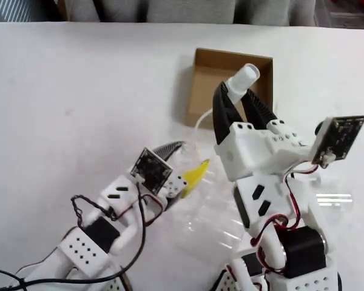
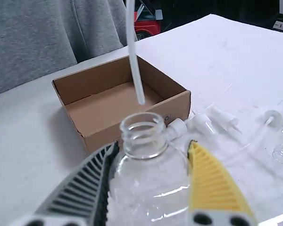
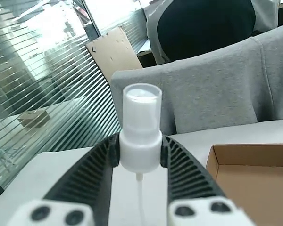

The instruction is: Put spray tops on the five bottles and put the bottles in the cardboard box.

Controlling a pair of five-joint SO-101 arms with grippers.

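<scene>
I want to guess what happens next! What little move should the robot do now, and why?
Probably the right gripper should lower the spray top so its tube slips into the bottle. The left gripper holds the bottle with its mouth open, and the tube's tip hangs close above it.

The bottle (image 2: 146,183) is clear, glossy plastic that catches the light, and the spray top (image 3: 140,117) is smooth white plastic, its dip tube (image 2: 133,52) milky and translucent. The left gripper (image 2: 153,146) has ribbed plastic fingers, one matt grey and one yellow, while the right gripper (image 3: 140,141) has ribbed matt black ones. The cardboard box (image 2: 108,103) is plain brown card, dull and slightly fibrous, on a smooth matt white table (image 1: 79,79), with soft grey cloth (image 3: 217,94) behind.
</scene>
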